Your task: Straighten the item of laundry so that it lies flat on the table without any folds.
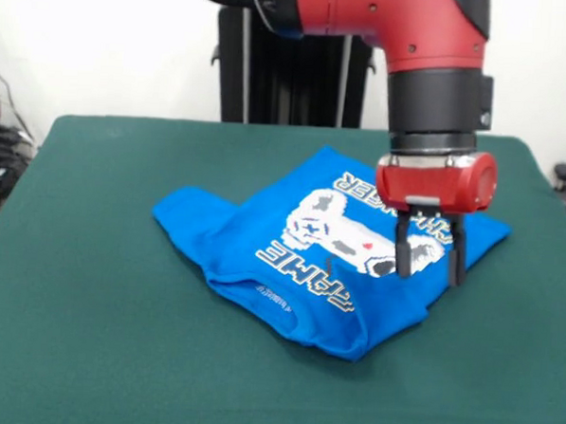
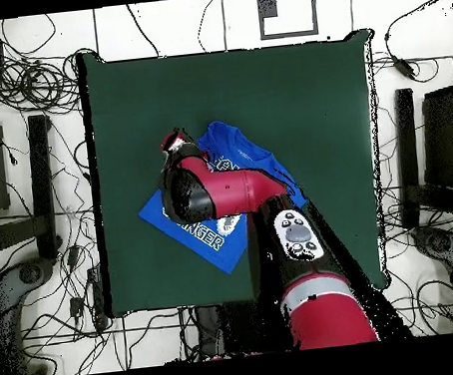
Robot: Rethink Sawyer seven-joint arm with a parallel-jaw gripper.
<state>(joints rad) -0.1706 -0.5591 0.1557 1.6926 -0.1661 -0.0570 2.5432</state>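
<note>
The item of laundry point(image 1: 299, 260) is a bright blue T-shirt lying print side up on the dark green table point(image 1: 87, 335), with a white game controller and lettering showing. Its near edge is folded over and a sleeve sticks out to the left. My gripper point(image 1: 429, 269) hangs over the shirt's right part, fingers open and pointing down, tips well above the cloth, nothing held. In the overhead view the shirt point(image 2: 237, 149) is mostly covered by the arm, and the gripper point(image 2: 176, 143) shows near the shirt's left edge.
The table point(image 2: 301, 97) reaches well beyond the shirt on all sides. Cables and stands lie on the floor around it. The red arm point(image 2: 274, 221) crosses the table's near half in the overhead view.
</note>
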